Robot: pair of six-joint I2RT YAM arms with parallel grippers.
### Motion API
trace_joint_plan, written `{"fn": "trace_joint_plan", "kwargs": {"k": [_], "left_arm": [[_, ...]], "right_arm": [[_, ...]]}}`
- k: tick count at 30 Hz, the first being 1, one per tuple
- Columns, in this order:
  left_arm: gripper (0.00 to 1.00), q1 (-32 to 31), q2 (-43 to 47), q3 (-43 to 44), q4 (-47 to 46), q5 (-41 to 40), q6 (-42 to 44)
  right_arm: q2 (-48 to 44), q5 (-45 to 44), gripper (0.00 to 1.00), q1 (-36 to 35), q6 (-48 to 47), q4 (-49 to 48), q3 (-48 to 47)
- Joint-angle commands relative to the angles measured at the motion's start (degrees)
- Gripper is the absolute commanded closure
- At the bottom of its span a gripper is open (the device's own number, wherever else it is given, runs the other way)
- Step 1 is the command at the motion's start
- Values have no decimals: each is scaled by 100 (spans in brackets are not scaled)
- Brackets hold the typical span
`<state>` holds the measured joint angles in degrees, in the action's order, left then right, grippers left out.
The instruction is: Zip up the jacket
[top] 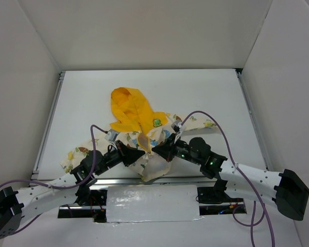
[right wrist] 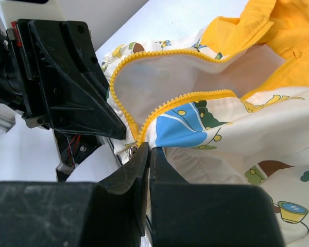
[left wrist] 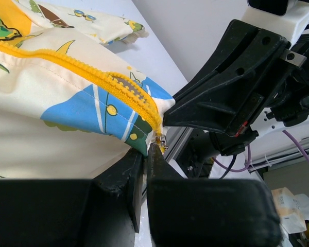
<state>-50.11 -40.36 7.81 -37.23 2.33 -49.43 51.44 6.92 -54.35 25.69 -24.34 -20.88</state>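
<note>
Cream dinosaur-print jacket (top: pixel 131 110) noted on tabletop (top: pixel 92 98), unzipped. Pinched at zipper foot (right wrist: pixel 139 136) by left tool (left wrist: pixel 147 150) and right tool (right wrist: pixel 149 150), both closed.

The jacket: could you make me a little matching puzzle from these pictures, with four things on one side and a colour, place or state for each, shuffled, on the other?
Things
1 hood
2 zipper
3 left end effector
4 table

Descriptions
A undone, teeth apart
B white
C yellow, at the far end of the jacket
D black, shut on the jacket's lower edge

Pairs: 1-C, 2-A, 3-D, 4-B.
</note>
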Motion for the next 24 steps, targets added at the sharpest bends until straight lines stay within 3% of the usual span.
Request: {"fn": "trace_joint_plan", "kwargs": {"k": [1,15,24], "left_arm": [[100,10,-33,36,-521,180,135],[100,10,-95,62,-575,242,118],[100,10,63,176,-74,-162,197]], "right_arm": [[-29,64,100,21,-73,-397,-21],[121,-120,100,29,-64,-194,-179],[112,-191,100,29,-108,-132,-118]]}}
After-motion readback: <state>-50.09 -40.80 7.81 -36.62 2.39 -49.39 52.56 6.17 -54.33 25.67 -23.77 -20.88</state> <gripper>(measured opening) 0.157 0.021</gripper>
